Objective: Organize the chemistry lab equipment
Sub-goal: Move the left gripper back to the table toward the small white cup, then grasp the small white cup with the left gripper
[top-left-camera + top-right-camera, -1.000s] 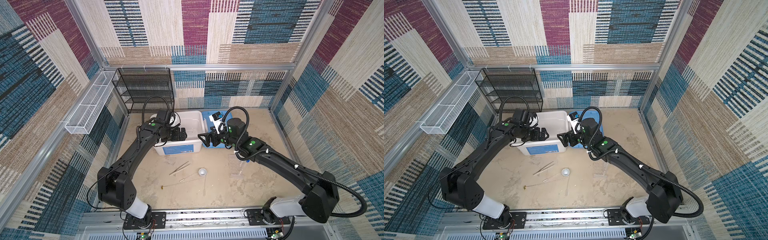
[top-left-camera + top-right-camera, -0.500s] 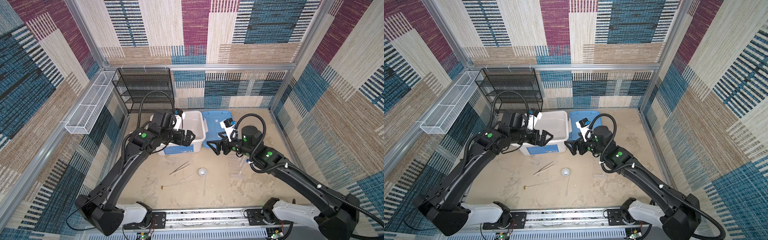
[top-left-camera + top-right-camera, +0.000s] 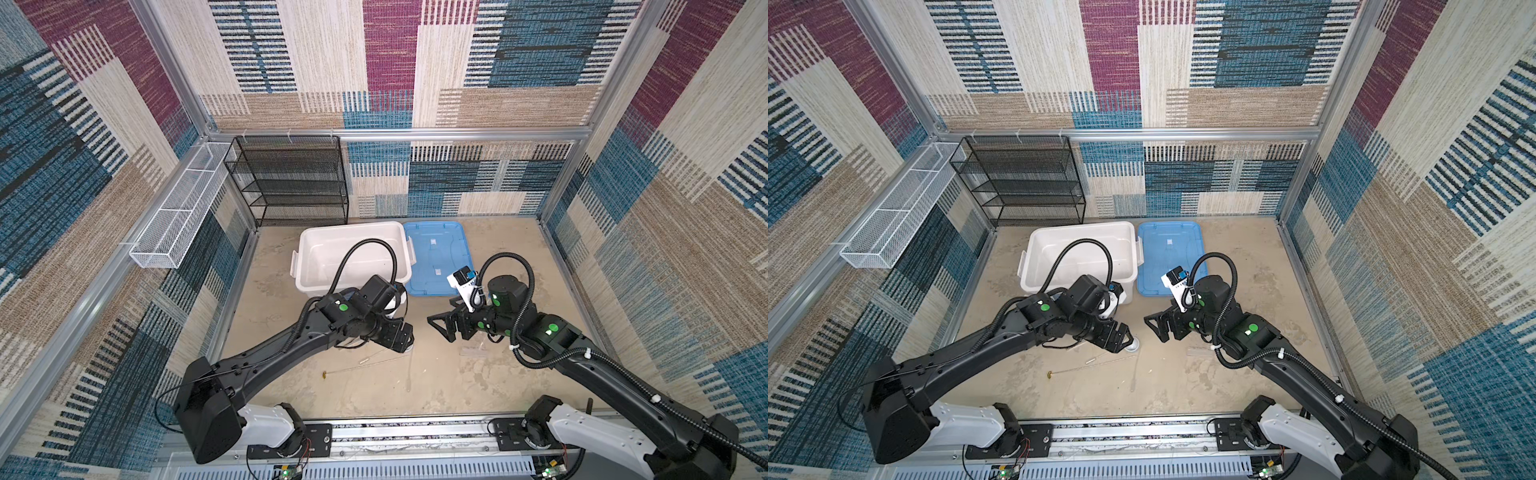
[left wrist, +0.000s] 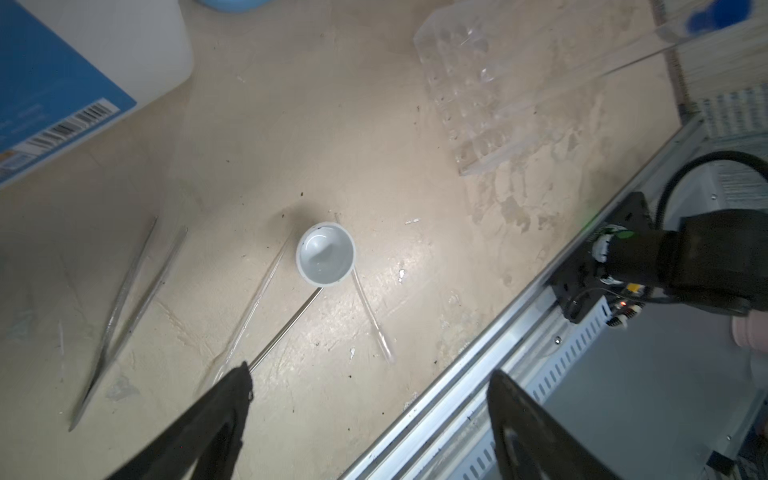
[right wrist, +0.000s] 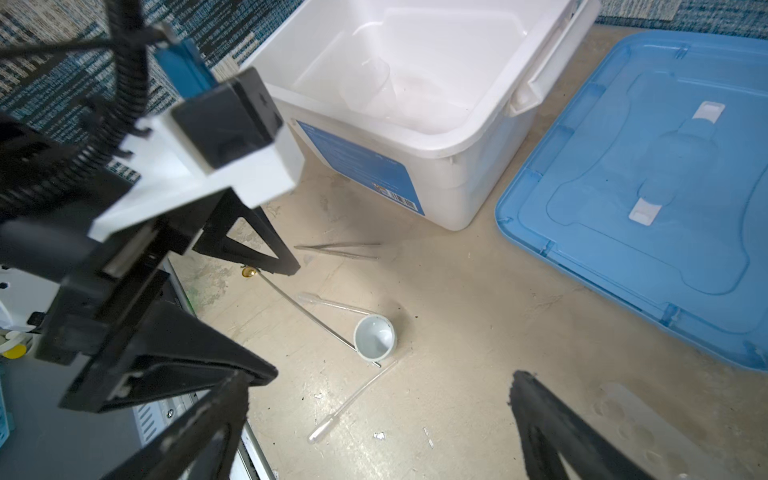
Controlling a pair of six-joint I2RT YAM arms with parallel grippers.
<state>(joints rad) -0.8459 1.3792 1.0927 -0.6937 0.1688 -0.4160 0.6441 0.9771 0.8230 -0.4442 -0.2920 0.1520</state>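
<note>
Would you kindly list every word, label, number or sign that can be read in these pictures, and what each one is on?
No text reads clearly enough to quote.
Blue label on the white bin: print too blurred to read.
Barcode on that label: bars visible, digits too small to read.

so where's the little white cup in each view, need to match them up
Top views: in one the small white cup peeks out just past the left gripper, mid-floor; in the other only a sliver of it shows under that gripper.
Left wrist: centre of the picture, on the floor.
Right wrist: lower middle.
Shared landmark: the thin metal rod that ends at the cup, and the white bin beyond.
</note>
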